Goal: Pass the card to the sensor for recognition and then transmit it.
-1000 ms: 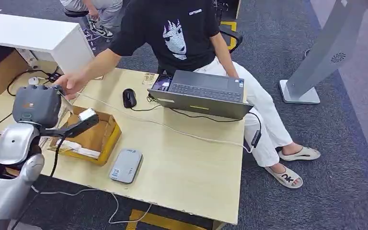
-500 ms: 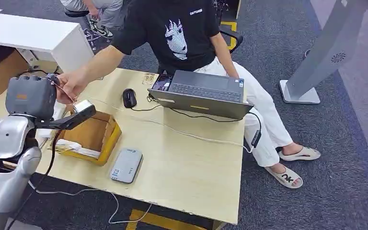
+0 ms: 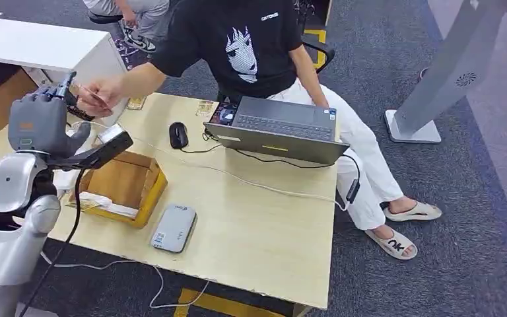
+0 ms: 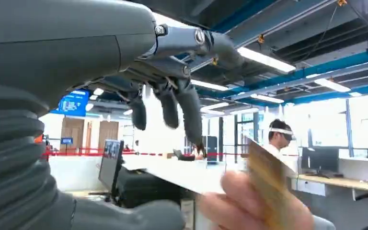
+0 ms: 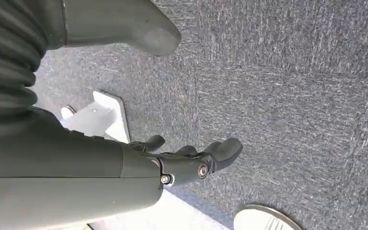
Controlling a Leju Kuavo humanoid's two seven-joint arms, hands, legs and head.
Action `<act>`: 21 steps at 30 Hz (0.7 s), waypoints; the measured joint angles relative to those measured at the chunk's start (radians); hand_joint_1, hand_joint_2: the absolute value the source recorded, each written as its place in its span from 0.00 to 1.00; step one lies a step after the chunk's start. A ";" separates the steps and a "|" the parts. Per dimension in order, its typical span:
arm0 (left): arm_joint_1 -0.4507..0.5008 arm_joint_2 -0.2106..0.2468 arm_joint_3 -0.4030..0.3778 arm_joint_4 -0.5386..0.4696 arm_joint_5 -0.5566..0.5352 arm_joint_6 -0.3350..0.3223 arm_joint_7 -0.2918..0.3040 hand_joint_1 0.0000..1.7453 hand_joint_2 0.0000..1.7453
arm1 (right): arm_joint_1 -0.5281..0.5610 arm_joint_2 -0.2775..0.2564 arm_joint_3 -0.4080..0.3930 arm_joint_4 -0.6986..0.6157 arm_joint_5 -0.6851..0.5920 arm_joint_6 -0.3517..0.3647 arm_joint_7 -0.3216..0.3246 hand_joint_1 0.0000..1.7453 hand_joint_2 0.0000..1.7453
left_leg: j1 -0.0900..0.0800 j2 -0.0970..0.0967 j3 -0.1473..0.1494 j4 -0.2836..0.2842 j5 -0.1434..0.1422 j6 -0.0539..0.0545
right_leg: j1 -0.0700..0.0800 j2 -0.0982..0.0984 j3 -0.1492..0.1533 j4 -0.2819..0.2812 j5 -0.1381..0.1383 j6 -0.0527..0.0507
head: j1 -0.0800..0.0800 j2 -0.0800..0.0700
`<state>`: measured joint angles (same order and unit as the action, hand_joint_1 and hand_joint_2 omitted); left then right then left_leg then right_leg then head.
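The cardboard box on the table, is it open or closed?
Open: the cardboard box has its flaps up, and its brown inside shows from above.

Even, bright indoor light falls on the desk (image 3: 257, 224), with soft shadows. In the left wrist view ceiling strip lights (image 4: 268, 60) glare, windows blow out, and the person's hand (image 4: 249, 206) with the card (image 4: 268, 184) is blurred.

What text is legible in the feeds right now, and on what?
"OK" on the sandal.
White lettering on the T-shirt: too small to read.
Sticker on the grey reader: too small to read.
Stickers on the laptop: too small to read.
Blue sign in the left wrist view: blurred, unreadable.
Card in the person's hand: blurred, nothing readable.
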<state>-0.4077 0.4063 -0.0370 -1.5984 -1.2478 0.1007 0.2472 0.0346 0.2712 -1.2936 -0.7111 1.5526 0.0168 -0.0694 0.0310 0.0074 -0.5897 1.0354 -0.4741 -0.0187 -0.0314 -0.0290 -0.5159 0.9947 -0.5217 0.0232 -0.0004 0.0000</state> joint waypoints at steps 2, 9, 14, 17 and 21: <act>0.008 -0.005 0.001 0.000 0.009 0.012 0.000 0.00 1.00 | 0.000 0.000 -0.004 0.000 0.000 0.000 0.000 0.00 1.00 | 0.000 0.000 0.000 0.000 0.000 0.000 | 0.000 0.000 0.000 0.000 0.000 0.000 | 0.000 0.000; 0.043 -0.017 0.038 0.000 0.048 0.048 -0.011 0.00 1.00 | 0.001 0.002 -0.012 0.000 0.000 0.000 0.003 0.00 1.00 | 0.000 0.000 0.000 0.000 0.000 0.000 | 0.000 0.000 0.000 0.000 0.000 0.000 | 0.000 0.000; 0.052 -0.020 0.051 0.000 0.052 0.049 -0.012 0.00 1.00 | 0.002 0.002 -0.018 0.000 0.000 0.000 0.003 0.00 1.00 | 0.000 0.000 0.000 0.000 0.000 0.000 | 0.000 0.000 0.000 0.000 0.000 0.000 | 0.000 0.000; 0.075 -0.021 0.070 -0.006 0.086 0.076 -0.023 0.00 1.00 | 0.002 0.003 -0.023 -0.001 0.000 0.002 0.006 0.00 1.00 | 0.000 0.000 0.000 0.000 0.000 0.000 | 0.000 0.000 0.001 0.000 0.000 0.000 | 0.000 0.000; 0.163 -0.023 0.128 -0.071 0.149 0.151 -0.086 0.00 1.00 | 0.004 0.007 -0.040 -0.007 -0.003 0.011 0.009 0.00 1.00 | 0.000 0.001 0.000 0.000 0.000 0.000 | 0.000 0.001 0.000 0.000 0.000 0.000 | 0.000 0.000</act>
<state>-0.2447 0.3834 0.0908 -1.6699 -1.0991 0.2512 0.1615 0.0382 0.2781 -1.3332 -0.7179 1.5499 0.0282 -0.0603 0.0309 0.0081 -0.5899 1.0352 -0.4744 -0.0187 -0.0314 -0.0283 -0.5158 0.9949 -0.5222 0.0230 -0.0008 0.0000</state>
